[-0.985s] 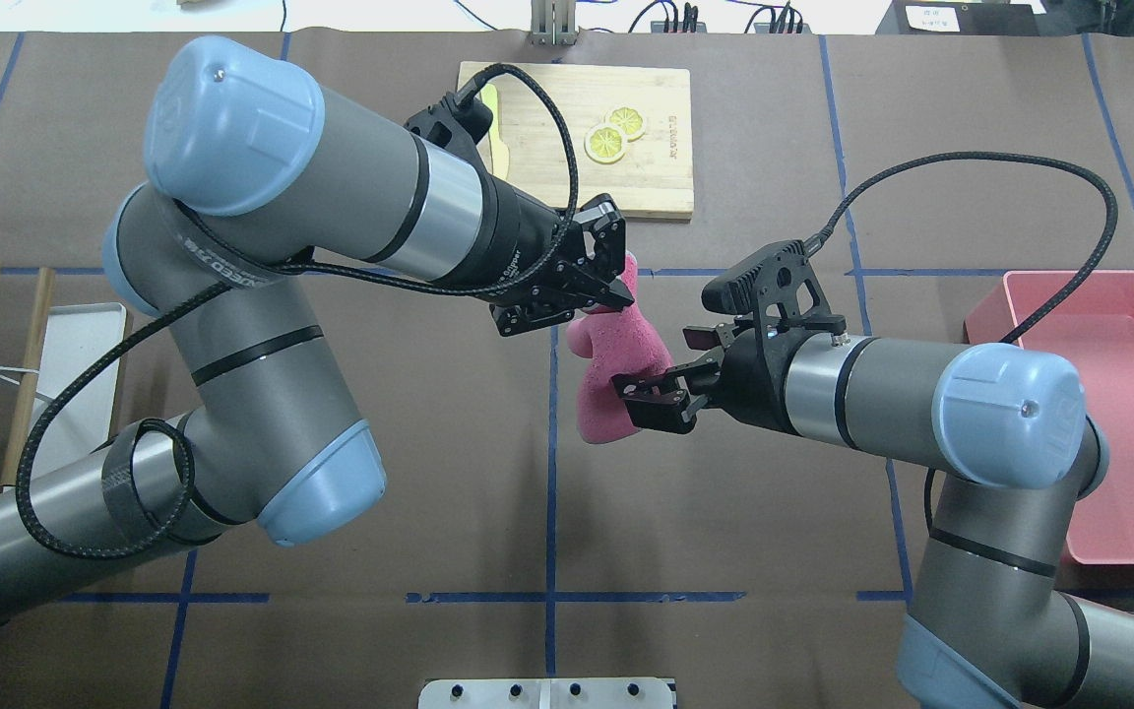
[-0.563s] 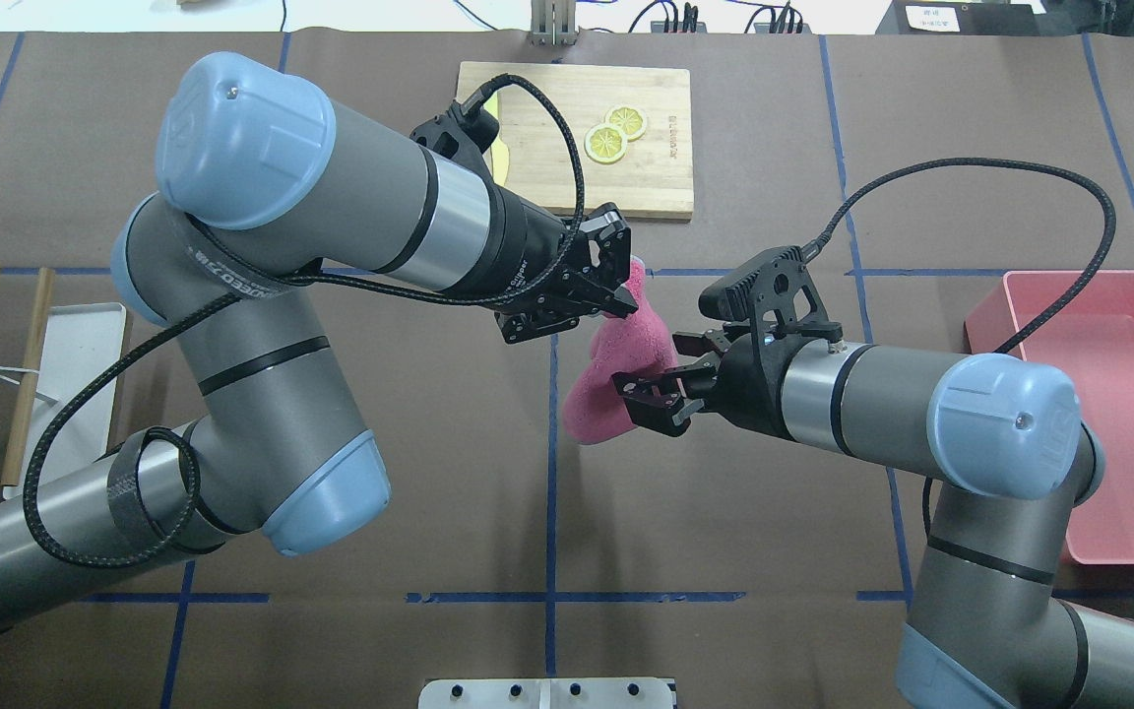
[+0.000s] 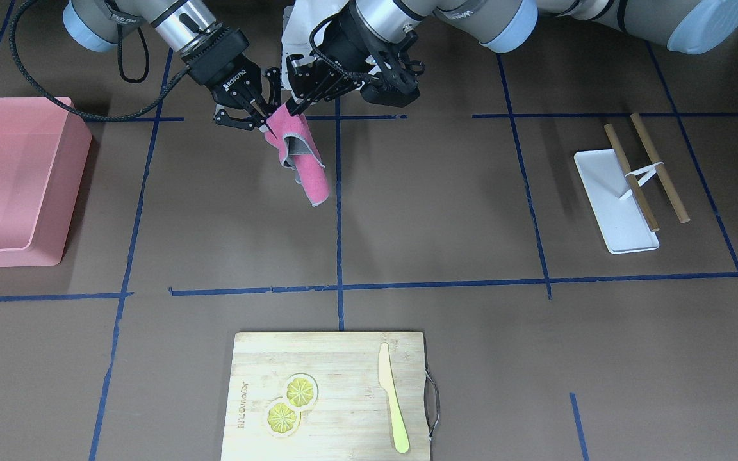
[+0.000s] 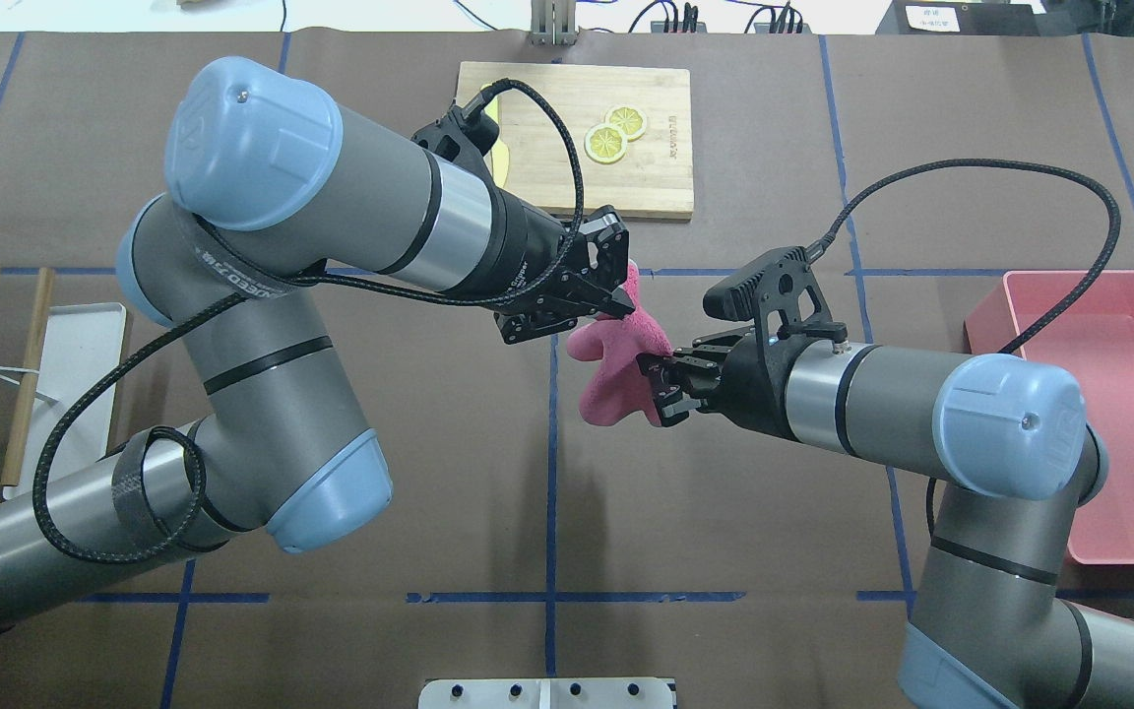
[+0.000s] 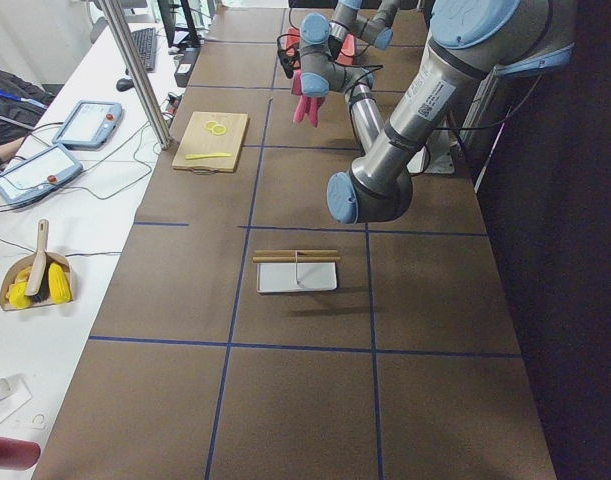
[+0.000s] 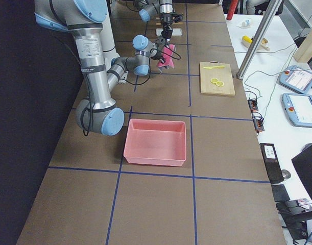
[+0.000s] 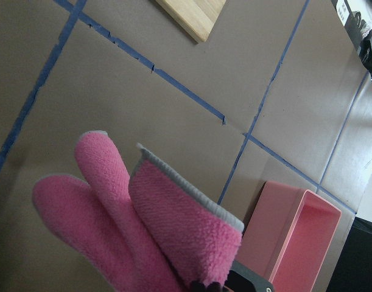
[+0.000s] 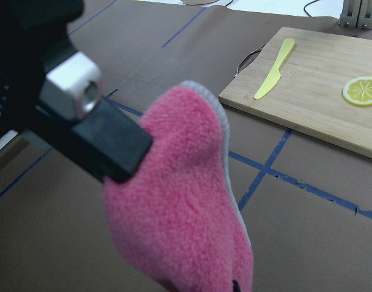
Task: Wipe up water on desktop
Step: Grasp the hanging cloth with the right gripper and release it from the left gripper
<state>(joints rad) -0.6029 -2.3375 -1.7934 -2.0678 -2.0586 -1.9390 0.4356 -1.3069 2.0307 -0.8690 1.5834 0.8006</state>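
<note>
A pink cloth [image 4: 616, 379] with a grey hem hangs in the air over the brown desktop [image 4: 724, 492], near the middle blue tape line. My left gripper [image 4: 616, 300] is shut on its upper far corner. My right gripper [image 4: 659, 386] is shut on the cloth's right side, just beside the left one. In the front-facing view the cloth [image 3: 308, 166] dangles from both grippers, the left gripper [image 3: 293, 107] and the right gripper [image 3: 265, 123] pinching its top. The folds of the cloth [image 7: 173, 231] take up the lower left of the left wrist view. No water shows on the desktop in any view.
A wooden cutting board [image 4: 567, 177] with two lemon slices and a yellow knife lies at the far middle. A pink bin [image 4: 1020, 315] stands at the right. A white tray [image 4: 75, 374] with two wooden sticks lies at the left.
My right gripper, open around the cloth's side before, has shut on it. The cloth has bunched up between the two grippers. The left arm shifted slightly.
</note>
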